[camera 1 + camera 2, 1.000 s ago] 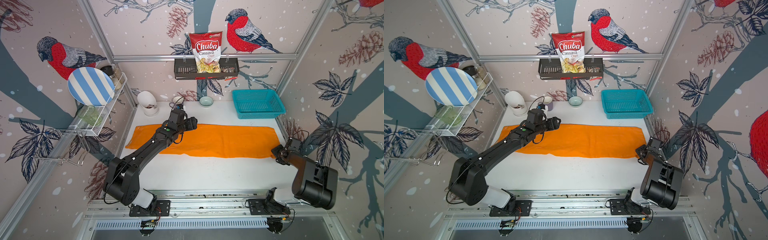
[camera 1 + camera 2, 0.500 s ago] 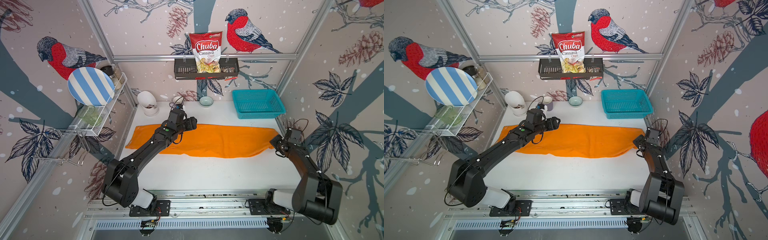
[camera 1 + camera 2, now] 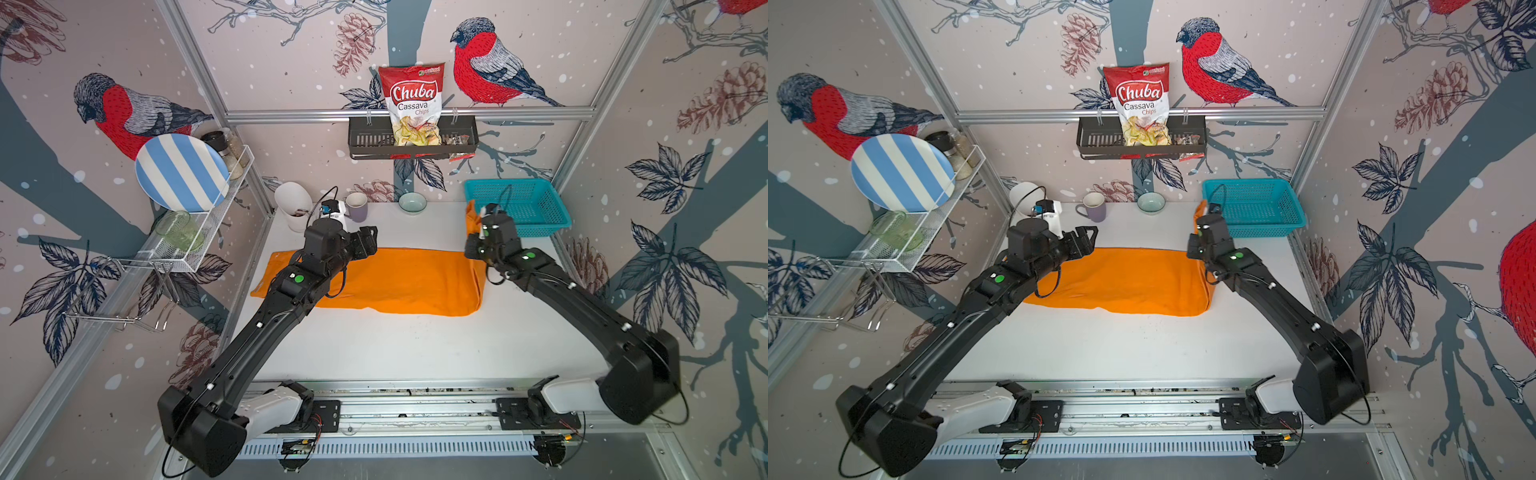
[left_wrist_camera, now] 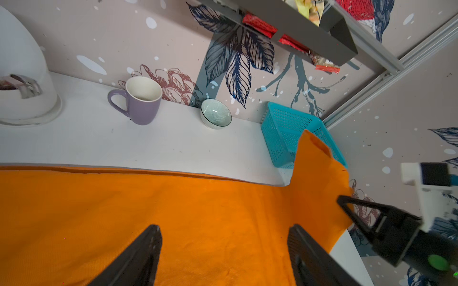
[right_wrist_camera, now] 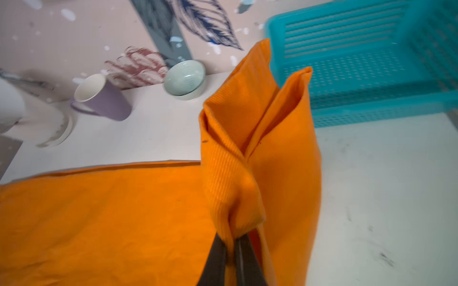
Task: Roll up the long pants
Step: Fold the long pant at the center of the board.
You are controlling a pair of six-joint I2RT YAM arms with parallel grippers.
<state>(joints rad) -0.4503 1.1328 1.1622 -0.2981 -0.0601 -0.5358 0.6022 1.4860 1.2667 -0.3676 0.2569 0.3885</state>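
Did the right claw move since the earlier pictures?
Yes. In both top views the right claw went from the table's right edge back toward the teal basket, lifting the long pants' end.

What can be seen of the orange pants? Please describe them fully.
The long pants are plain bright orange cloth with a fine ribbed weave, lying as a long flat band on the white table. The end near the blue basket is lifted in upright folds, pinched by the shut right gripper. The open left gripper hangs over the flat part.
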